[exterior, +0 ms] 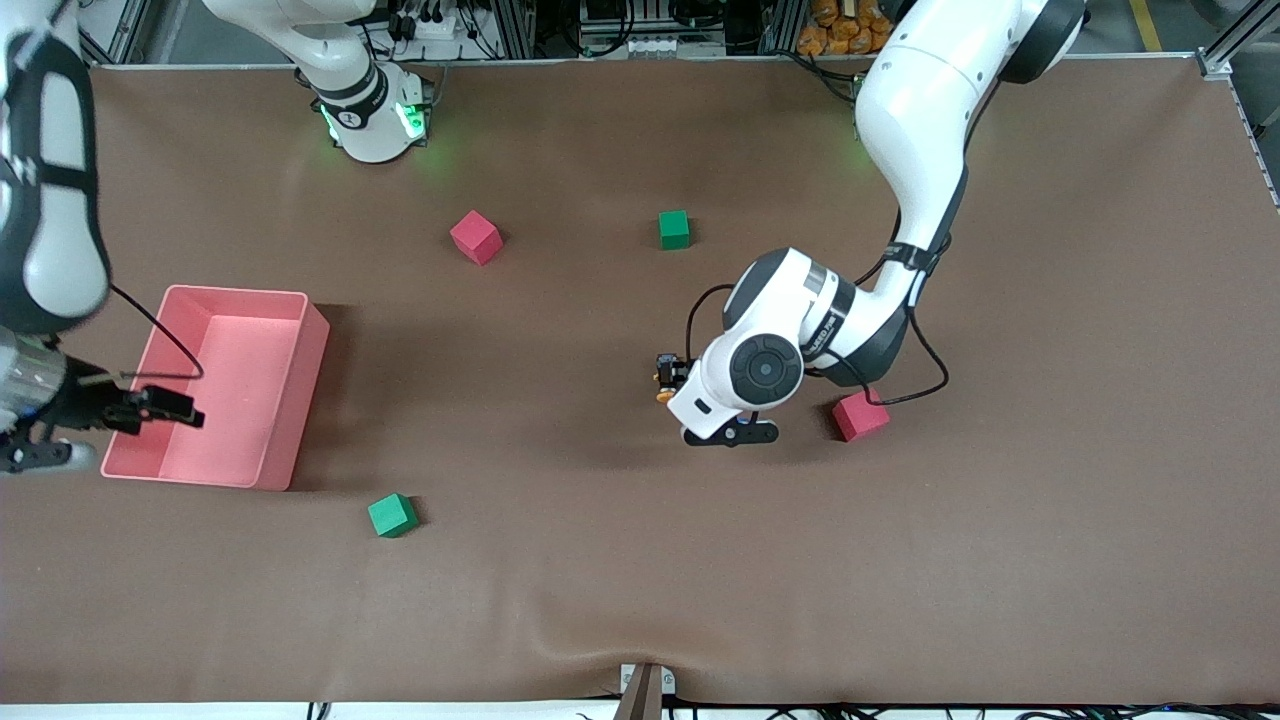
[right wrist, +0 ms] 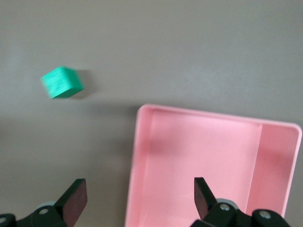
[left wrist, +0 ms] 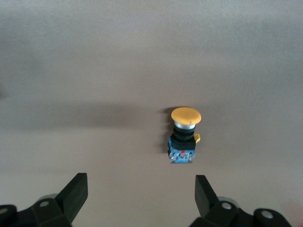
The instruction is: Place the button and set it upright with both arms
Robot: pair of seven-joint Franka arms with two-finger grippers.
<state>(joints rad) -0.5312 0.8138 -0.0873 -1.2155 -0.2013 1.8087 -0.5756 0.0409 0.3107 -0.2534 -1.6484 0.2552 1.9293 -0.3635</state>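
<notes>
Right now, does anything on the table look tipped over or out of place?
The button stands out. The button lies on its side on the table, ahead of the open left tool. The open right tool hangs over the empty pink bin.

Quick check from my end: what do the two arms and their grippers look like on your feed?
Both arms are glossy white with dark grey joint bands. The left arm carries a looping black cable and a round grey disc on its wrist; the right arm has a green-lit base. The left gripper and right gripper have black wedge-shaped fingers.
</notes>
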